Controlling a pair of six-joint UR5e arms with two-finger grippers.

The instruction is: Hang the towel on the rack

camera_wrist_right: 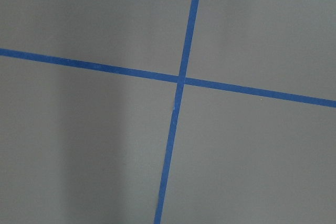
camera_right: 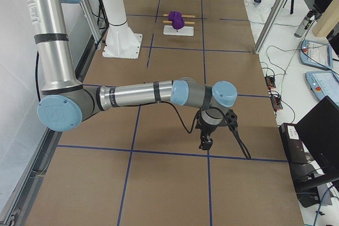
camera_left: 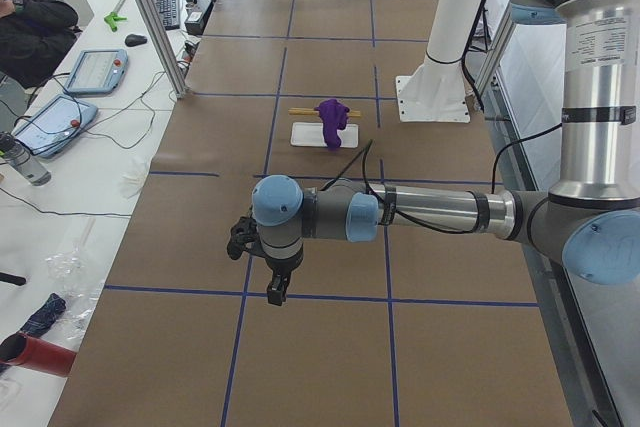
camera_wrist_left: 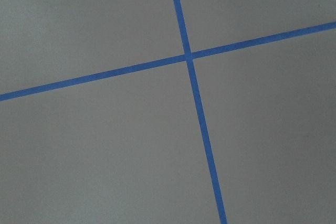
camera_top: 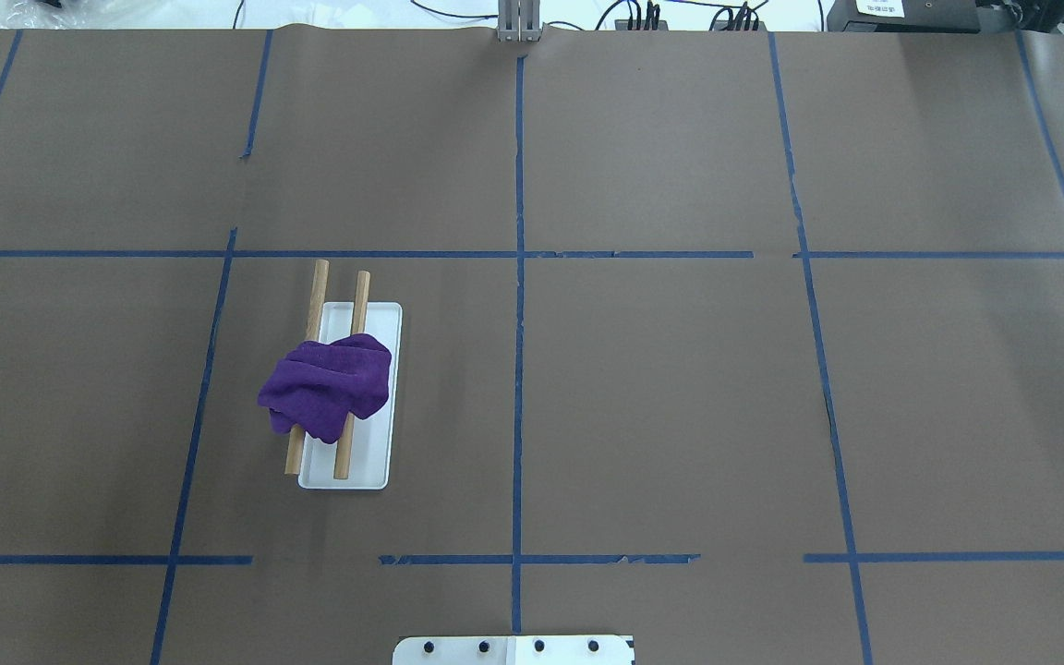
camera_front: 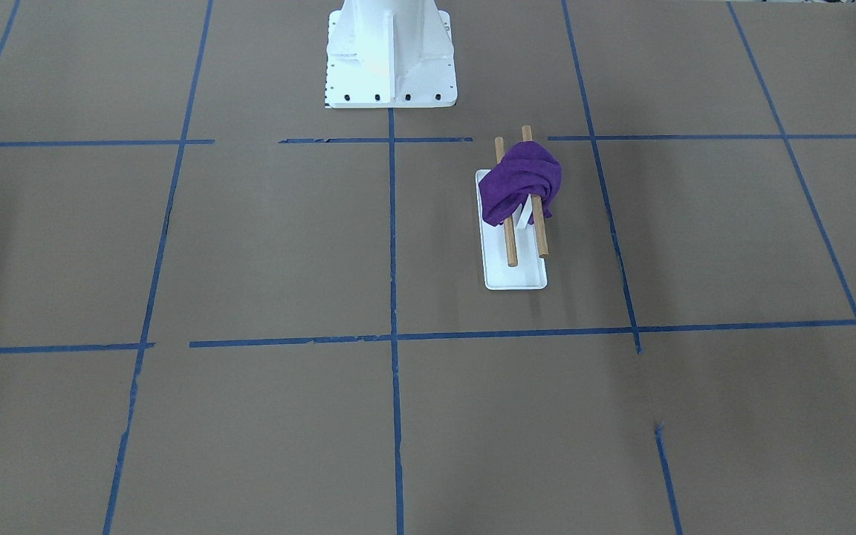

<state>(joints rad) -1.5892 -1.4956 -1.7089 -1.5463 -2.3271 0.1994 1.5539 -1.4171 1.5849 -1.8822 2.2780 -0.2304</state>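
Finger state of the left gripper (camera_left: 276, 291) cannot be told: it shows only in the side view, pointing down over the desk (camera_top: 680, 416) near the left end. The right gripper (camera_right: 205, 143) hangs likewise near the right end, its finger state also not legible. Each wrist view shows only brown desk surface and a crossing of blue tape (camera_top: 518, 369).

Both grippers are well apart from the rack (camera_top: 375, 323), which stands on the left half of the desk, nearer the robot-side edge than the operators' edge. Its two dowels run parallel to the short ends of the desk. The pedestal (camera_front: 391, 67) sits at the middle of the robot-side edge, near the rack but not touching it.

A purple towel (camera_top: 329, 386) lies bunched across both dowels, over the white base, toward their robot-side ends. Bare dowel shows on either side of it, the longer stretch toward the operators' edge. One fold droops past the outer dowel.
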